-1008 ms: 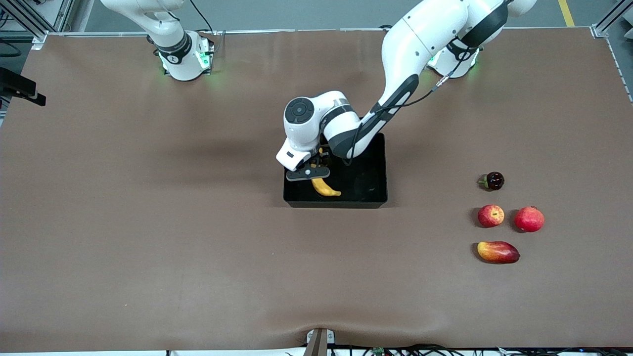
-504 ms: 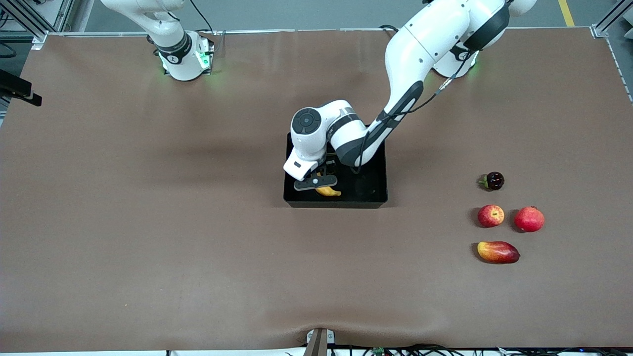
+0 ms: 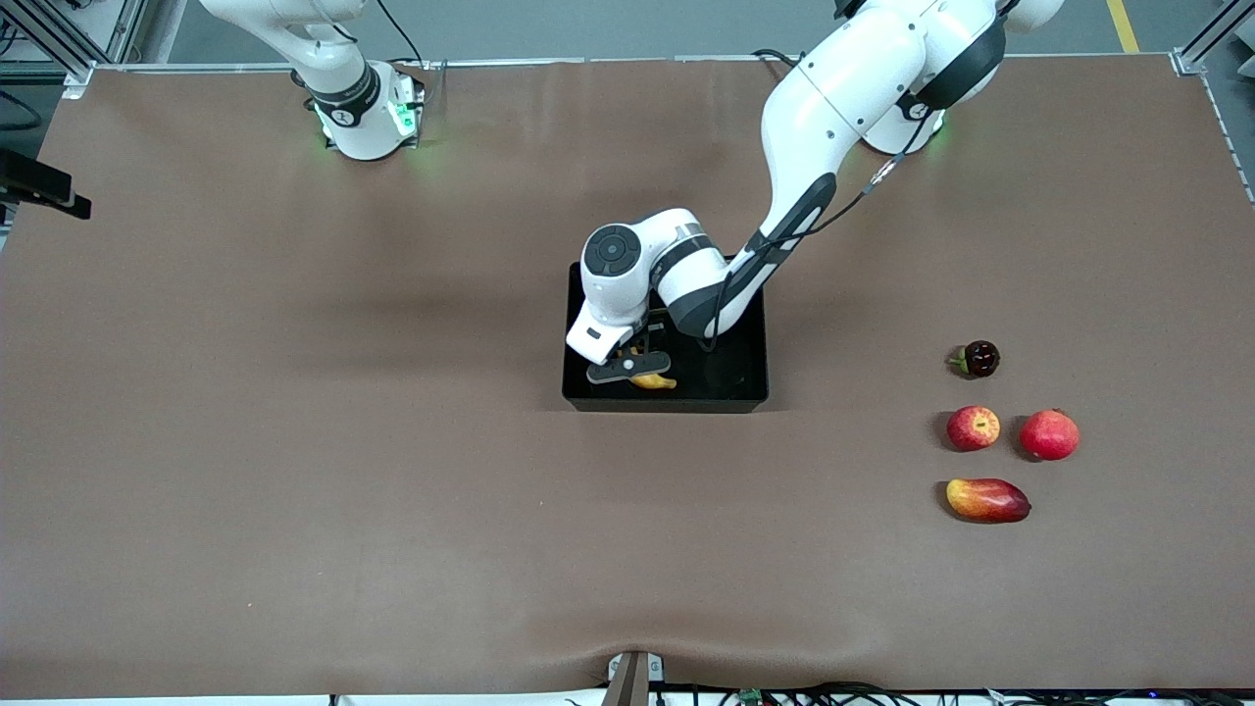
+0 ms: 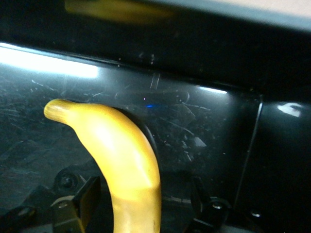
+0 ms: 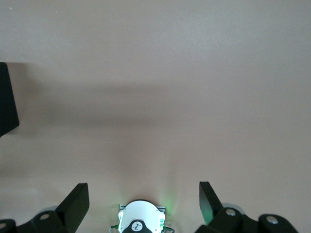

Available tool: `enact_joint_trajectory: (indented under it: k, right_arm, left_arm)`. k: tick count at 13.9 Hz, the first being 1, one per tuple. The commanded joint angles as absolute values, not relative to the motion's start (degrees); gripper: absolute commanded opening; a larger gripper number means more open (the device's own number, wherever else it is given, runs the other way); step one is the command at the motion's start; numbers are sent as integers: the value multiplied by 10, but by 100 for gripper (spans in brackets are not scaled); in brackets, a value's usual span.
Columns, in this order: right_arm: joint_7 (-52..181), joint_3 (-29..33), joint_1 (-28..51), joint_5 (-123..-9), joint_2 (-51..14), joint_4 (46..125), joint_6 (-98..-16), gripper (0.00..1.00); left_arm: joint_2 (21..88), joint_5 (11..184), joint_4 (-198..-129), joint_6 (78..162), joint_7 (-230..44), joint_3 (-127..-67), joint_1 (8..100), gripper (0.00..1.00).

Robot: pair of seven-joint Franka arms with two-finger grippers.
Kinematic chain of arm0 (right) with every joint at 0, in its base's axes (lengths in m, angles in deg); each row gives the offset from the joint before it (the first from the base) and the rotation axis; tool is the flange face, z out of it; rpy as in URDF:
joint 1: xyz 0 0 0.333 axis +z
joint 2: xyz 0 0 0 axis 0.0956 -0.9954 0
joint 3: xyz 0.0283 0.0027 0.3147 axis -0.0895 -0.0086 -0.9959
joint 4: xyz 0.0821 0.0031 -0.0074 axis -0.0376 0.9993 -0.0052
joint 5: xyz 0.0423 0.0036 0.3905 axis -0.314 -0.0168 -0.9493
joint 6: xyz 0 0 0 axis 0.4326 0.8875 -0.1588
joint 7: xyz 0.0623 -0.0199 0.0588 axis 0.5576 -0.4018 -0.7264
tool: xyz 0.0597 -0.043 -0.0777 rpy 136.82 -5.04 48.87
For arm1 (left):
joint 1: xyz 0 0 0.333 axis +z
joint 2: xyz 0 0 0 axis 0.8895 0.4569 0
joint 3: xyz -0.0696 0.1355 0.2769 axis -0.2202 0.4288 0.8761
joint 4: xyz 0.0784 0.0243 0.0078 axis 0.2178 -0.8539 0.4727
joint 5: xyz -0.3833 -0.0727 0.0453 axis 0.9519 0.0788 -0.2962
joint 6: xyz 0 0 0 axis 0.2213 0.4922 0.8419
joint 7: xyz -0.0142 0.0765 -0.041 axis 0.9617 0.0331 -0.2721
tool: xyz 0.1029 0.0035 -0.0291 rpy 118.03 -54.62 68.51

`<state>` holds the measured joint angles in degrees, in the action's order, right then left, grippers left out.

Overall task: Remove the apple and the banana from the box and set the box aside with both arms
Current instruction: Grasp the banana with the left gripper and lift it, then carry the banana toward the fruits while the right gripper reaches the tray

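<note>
one banana [image 3: 651,379] lies low in the black box [image 3: 730,387], in the corner nearest the front camera toward the right arm's end, its long axis running roughly away from the box's near wall with the tip bent toward the left arm's end. the left hand [image 3: 627,361] is down inside the box with the banana between its spread fingers [image 4: 90,194], which stand clear of the peel on both sides in the left wrist view. the box floor is glossy and scratched. the apple [image 3: 973,428] sits on the brown counter [image 3: 294,471] well apart from the box, toward the left arm's end, beside a plain red fruit [image 3: 1049,434], with a mango [image 3: 987,499] nearer the camera and a small dark fruit [image 3: 978,358] farther. the right arm waits by its base, its hand [image 5: 141,199] spread over bare counter.
</note>
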<state>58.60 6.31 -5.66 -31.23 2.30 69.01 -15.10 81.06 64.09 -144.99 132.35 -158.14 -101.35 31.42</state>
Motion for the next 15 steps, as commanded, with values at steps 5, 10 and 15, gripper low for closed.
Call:
enact_joint_trajectory:
  k: [5, 10, 15]
  right_arm:
    - [576, 60, -75, -314, -42, 679, -176, 100]
    - [584, 50, -46, -377, -50, 684, -162, 100]
    - [727, 50, 72, -402, -56, 724, -225, 100]
  left_arm:
    - [780, 640, -1438, 1310, -1601, -1011, 312, 0]
    - [666, 675, -1437, 1193, -1589, -1021, 325, 0]
    - [573, 719, -1439, 1110, -1456, -1021, 429, 0]
